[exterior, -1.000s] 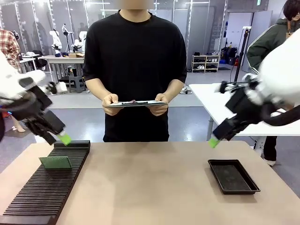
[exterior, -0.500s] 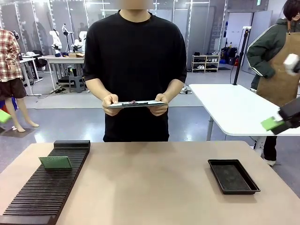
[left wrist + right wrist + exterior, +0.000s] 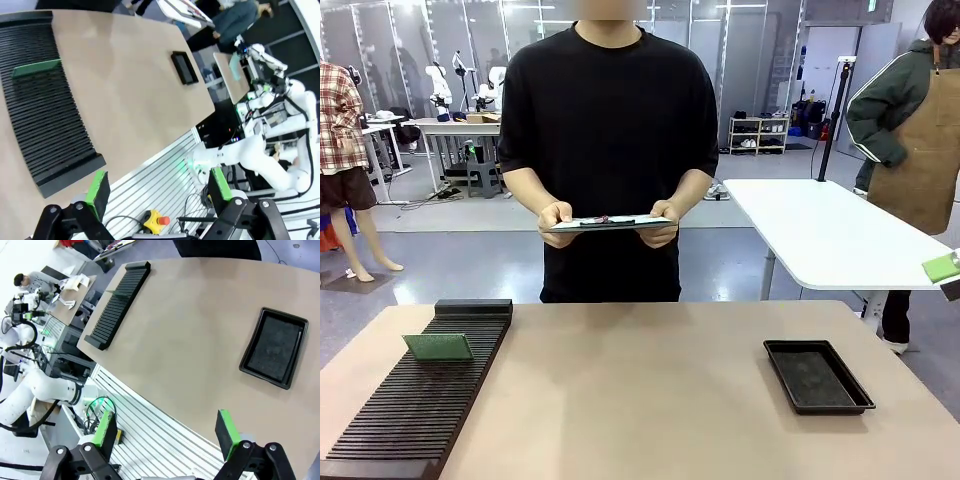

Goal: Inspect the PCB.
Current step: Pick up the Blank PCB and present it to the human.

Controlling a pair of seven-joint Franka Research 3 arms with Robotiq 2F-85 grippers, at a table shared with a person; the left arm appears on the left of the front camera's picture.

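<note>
The PCB [image 3: 438, 347] is a green board standing on edge in a slot of the black ribbed rack [image 3: 420, 400] at the table's left. The left wrist view shows the PCB [image 3: 36, 68] far off at the upper left. My left gripper [image 3: 159, 187] is open and empty, high above and off the table's edge. My right gripper [image 3: 166, 431] is also open and empty, high up and off the table's edge. One of its green pads [image 3: 941, 267] shows at the right edge of the front view. The person across the table holds a clipboard [image 3: 608, 222] in both hands.
A black shallow tray [image 3: 817, 375] lies at the table's right, also seen as the tray [image 3: 274, 348] and the tray [image 3: 184, 67]. The rack [image 3: 117, 302] runs along the left side. A white table [image 3: 830, 240] and another person stand behind on the right.
Both arms have pulled back from over the table, the left out past the picture's left edge and the right to the far right edge. The PCB and the tray have not moved.
</note>
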